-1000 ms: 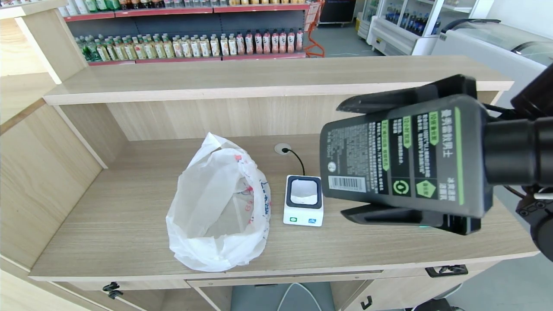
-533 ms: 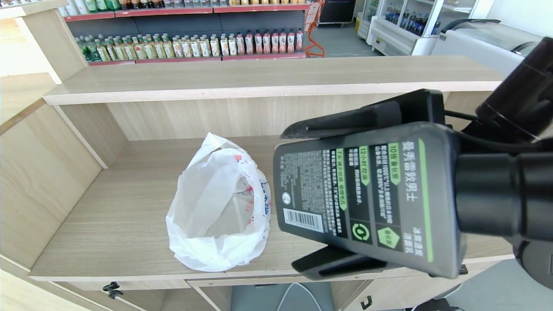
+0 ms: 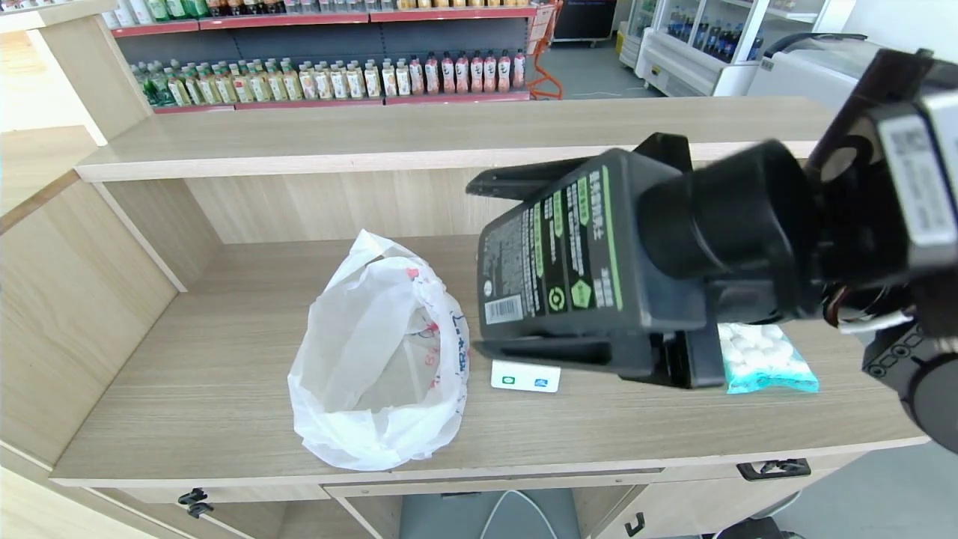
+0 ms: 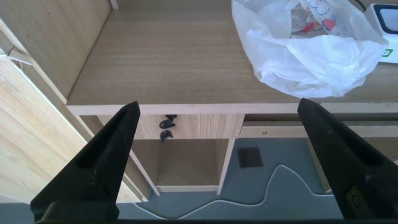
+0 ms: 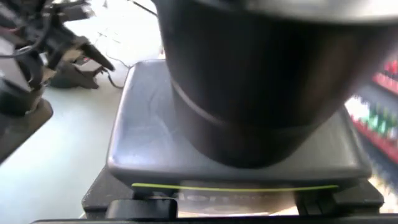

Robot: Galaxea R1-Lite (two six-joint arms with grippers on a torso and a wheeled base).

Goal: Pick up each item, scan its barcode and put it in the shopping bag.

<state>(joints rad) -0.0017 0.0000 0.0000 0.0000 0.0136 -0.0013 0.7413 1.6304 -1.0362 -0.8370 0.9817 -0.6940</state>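
My right gripper (image 3: pixel 479 266) is shut on a dark grey bottle (image 3: pixel 554 262) with green labels and a black cap (image 3: pixel 726 213), holding it in the air. The bottle is tilted, its cap toward the head camera and its barcode (image 3: pixel 503 308) facing up. It hangs over the white scanner (image 3: pixel 525 378), whose front edge shows below it. The white shopping bag (image 3: pixel 378 359) stands open just left of the scanner. In the right wrist view the cap (image 5: pixel 261 81) and bottle shoulder (image 5: pixel 149 137) are close up. My left gripper (image 4: pixel 217 109) is open, held back in front of the counter, out of the head camera's view.
A teal packet of white balls (image 3: pixel 763 358) lies on the wooden counter (image 3: pixel 187 389) right of the scanner. A raised ledge (image 3: pixel 374 142) runs along the back and a side wall (image 3: pixel 75 299) closes the left. Shelves of drinks stand behind.
My right gripper has carried the bottle left over the scanner and turned it, so the cap now points toward the head camera. The teal packet has come into sight.
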